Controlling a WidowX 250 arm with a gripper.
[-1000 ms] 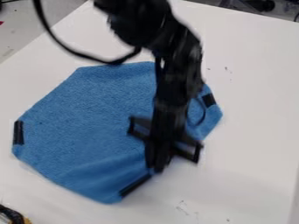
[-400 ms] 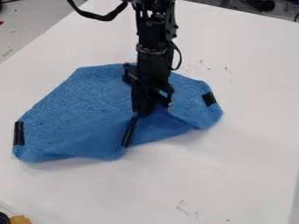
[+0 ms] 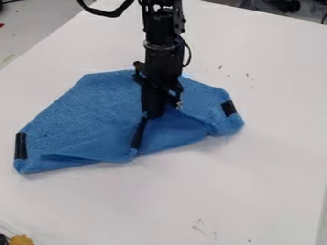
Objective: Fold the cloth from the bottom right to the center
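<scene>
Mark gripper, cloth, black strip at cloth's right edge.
Gripper (image 3: 152, 114): camera view, between fingertips.
Cloth (image 3: 83, 112): camera view, flat blue area left of gripper.
Strip (image 3: 228, 108): camera view, its middle.

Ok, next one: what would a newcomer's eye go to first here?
The bright blue cloth in the middle of the white table, its near side folded up over itself. Then the black arm coming down from the top edge, its claw pinching the cloth at the upper end of a dark strip. Two more dark patches stand out, at the cloth's far left and far right.
</scene>
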